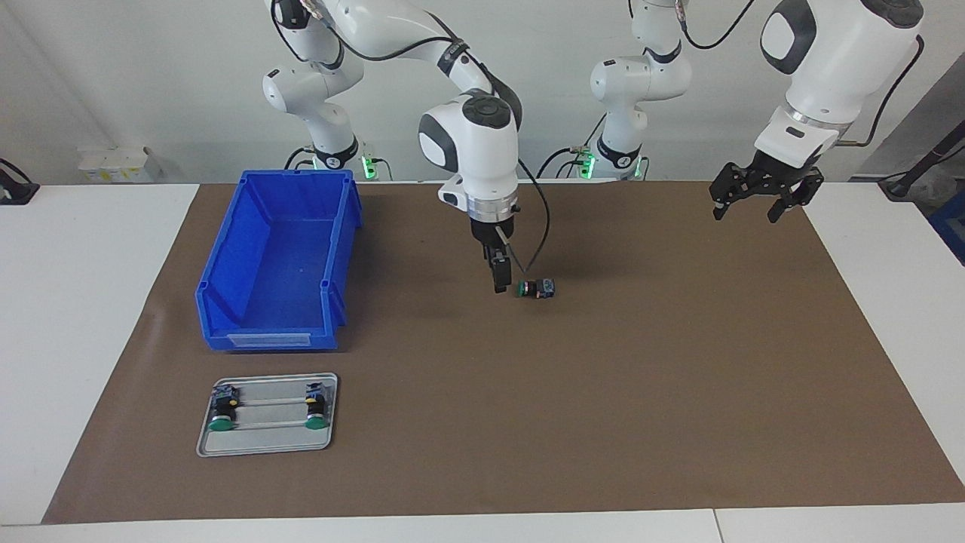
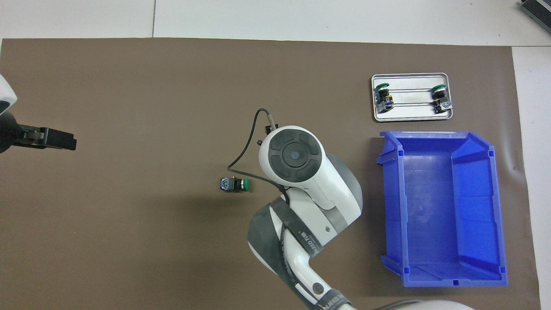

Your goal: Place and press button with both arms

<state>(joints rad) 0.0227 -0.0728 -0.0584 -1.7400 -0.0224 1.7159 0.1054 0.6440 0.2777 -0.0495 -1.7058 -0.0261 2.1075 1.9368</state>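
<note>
The button [image 1: 536,288] lies on its side on the brown mat [image 1: 603,392] near the middle of the counter [image 1: 90,302], free of any grip, probably set there so both arms can reach it. The right end effector [image 1: 499,280] hangs well above the mat, off to one side of the button, fingers apart and holding nothing. The left end effector [image 1: 763,197] waits open and empty over the mat's edge at its own end. 2 more buttons sit in a metal tray [image 1: 268,445], beside a blue bin [image 1: 279,264].
</note>
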